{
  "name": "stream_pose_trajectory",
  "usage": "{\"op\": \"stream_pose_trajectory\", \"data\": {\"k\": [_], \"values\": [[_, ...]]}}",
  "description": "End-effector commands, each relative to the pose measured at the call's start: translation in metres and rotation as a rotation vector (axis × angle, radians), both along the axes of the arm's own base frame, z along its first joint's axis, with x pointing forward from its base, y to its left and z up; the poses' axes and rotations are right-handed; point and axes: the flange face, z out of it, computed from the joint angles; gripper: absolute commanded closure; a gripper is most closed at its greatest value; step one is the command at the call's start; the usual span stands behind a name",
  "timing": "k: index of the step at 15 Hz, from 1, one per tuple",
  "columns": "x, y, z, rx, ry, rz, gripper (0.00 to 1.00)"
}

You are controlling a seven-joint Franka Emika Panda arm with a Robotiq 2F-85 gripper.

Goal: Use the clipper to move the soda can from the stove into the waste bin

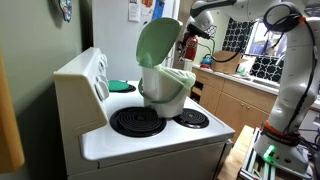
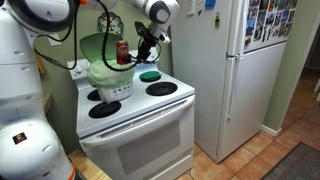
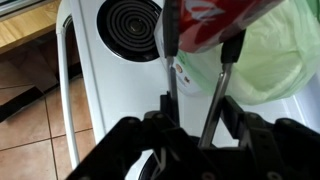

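Step in hand: carrying soda can (image 2: pixel 123 52) to open waste bin (image 2: pixel 112 85). Best done by centring over green liner (image 3: pixel 275 60), clear of raised lid (image 1: pixel 157 42), before easing grip.
Clipper (image 3: pixel 172 70): about half open, pinching red can on both sides.
Gripper (image 3: pixel 195 135): clenched around clipper handles.
Can: aloft, off stove (image 1: pixel 165 140), near bin rim.
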Motion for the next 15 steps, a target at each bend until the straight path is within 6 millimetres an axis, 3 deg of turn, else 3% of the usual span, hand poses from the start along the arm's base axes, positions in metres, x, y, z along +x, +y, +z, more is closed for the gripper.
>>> {"op": "stream_pose_trajectory", "data": {"k": [1, 4, 15], "values": [[0.012, 0.029, 0.004, -0.034, 0.032, -0.013, 0.71], [0.024, 0.047, 0.002, -0.073, 0.049, -0.032, 0.71], [0.058, 0.084, -0.01, -0.145, 0.038, -0.065, 0.71]]}}
